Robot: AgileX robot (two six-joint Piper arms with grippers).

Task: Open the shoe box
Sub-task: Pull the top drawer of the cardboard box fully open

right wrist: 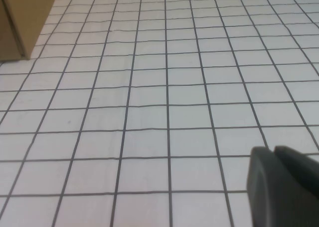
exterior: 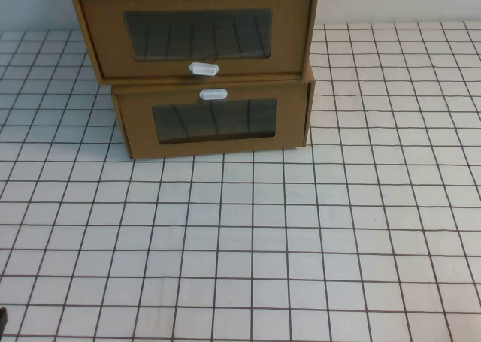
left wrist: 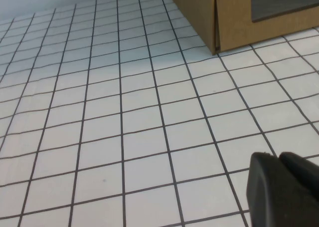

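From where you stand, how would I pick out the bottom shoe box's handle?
At the far side of the gridded table, beyond the shut left gripper and right gripper over its near part, two brown windowed shoe boxes are stacked. The lower box carries a small white handle. Unlike the upper handle on the upper box, it sits above its window, not below.

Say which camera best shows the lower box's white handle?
The high view: the handle faces it fully. Each wrist view shows only that box's corner, no handle, past the left pincer and right pincer, both shut above the table.
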